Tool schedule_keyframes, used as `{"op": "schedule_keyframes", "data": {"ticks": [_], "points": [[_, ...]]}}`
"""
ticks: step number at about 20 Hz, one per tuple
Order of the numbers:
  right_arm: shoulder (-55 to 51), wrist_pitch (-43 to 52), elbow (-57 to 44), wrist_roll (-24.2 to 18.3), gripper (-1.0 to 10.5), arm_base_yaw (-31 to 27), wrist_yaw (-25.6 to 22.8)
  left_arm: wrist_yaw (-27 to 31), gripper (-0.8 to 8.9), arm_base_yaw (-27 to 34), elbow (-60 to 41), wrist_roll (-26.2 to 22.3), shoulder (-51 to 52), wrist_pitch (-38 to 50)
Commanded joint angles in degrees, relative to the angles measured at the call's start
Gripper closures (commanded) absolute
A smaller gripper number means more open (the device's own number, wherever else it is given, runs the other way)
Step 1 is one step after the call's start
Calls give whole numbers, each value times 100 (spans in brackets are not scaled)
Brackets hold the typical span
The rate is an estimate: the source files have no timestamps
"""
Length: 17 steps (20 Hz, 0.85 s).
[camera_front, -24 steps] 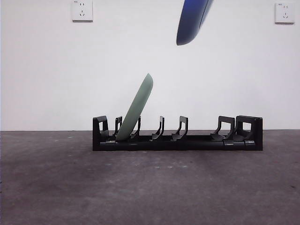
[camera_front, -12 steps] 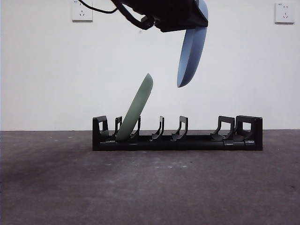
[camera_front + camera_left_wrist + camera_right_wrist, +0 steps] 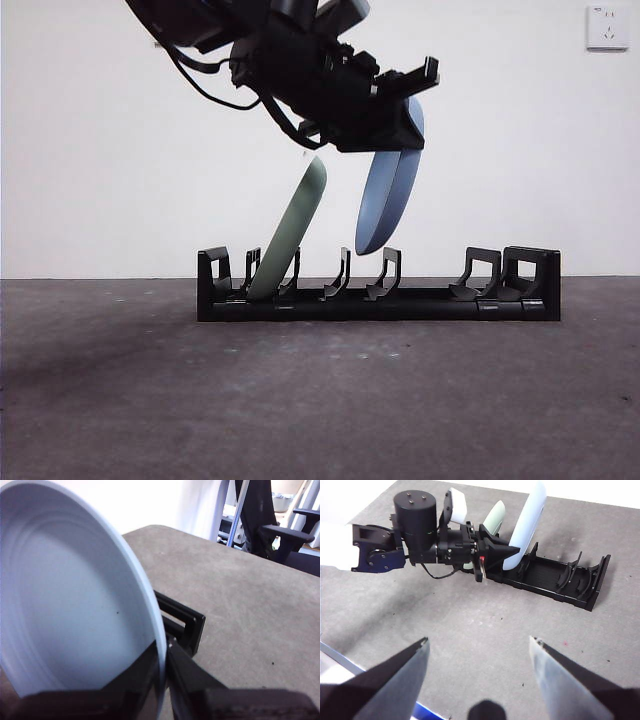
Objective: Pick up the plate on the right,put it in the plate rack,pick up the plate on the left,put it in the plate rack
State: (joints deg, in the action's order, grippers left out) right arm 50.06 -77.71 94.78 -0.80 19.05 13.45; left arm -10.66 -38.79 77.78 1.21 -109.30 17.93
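A pale blue plate [image 3: 388,200] hangs on edge with its lower rim just above the middle prongs of the black plate rack [image 3: 420,303]. My left gripper [image 3: 398,128] is shut on the plate's upper rim. In the left wrist view the jaws pinch the rim of the blue plate [image 3: 75,605], with a rack end [image 3: 189,625] below. A green plate [image 3: 292,230] leans in the rack's left slots. My right gripper [image 3: 477,645] hovers open and apart from the rack, looking down on the left arm [image 3: 420,542], blue plate [image 3: 527,525], green plate [image 3: 495,516] and rack [image 3: 560,582].
The rack's right half [image 3: 500,275] holds nothing. Grey table [image 3: 320,400] stretches in front of it. A white wall with sockets [image 3: 607,27] stands behind. Chairs [image 3: 280,530] sit beyond the table's edge.
The left arm has come down into the front view with the blue plate. The plate dropped from high above to just over the rack's middle prongs. The green plate has not moved.
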Motion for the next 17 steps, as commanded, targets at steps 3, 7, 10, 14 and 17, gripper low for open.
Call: {"op": "schedule_keyframes", "data": {"ticks": [3, 7, 10, 14, 17], "points": [[-9, -116, -37, 39, 604, 7, 7, 22, 822, 24, 11, 26, -240, 96], [-9, -116, -37, 39, 604, 7, 9, 197, 822, 28, 11, 26, -387, -39], [-9, -116, -46, 37, 604, 7, 7, 323, 822, 28, 11, 26, -407, -74], [-9, -116, -46, 35, 604, 7, 7, 496, 822, 28, 11, 22, -407, -369], [-9, -116, -46, 31, 604, 7, 9, 490, 821, 28, 11, 4, -407, -643]]}}
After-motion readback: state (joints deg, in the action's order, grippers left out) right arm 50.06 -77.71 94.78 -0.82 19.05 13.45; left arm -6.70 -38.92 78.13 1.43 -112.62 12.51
